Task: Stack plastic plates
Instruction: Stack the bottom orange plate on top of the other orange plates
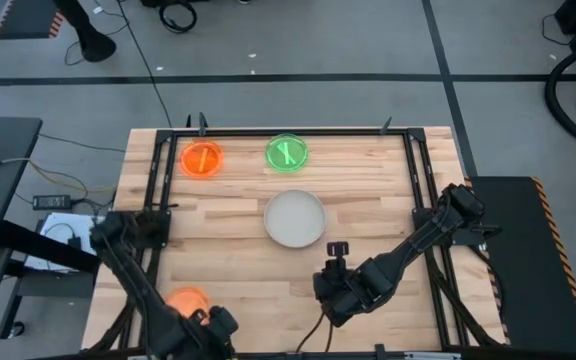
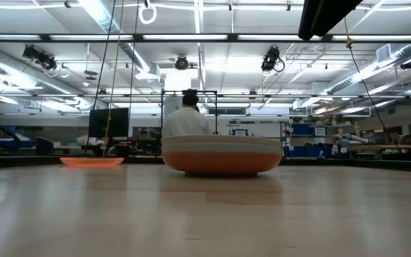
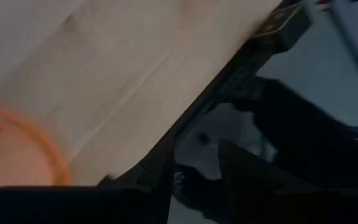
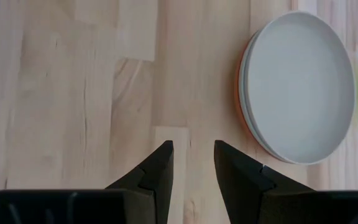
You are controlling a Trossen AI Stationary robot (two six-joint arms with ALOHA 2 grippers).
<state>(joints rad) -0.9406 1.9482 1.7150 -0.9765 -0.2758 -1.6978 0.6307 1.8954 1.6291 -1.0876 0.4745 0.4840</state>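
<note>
Left gripper (image 1: 204, 325), fingers part open, sits just beside the near orange plate (image 1: 186, 300), nearer than my part-open right gripper (image 1: 334, 292).

One camera hangs above me, looking straight down on the whole table (image 1: 368, 200). Another sits at tabletop height, facing level across it into the room. My right wrist camera looks down close on the wood; the left one peers past the table's edge. All but the left share the stacked plates (image 1: 295, 219).
</note>
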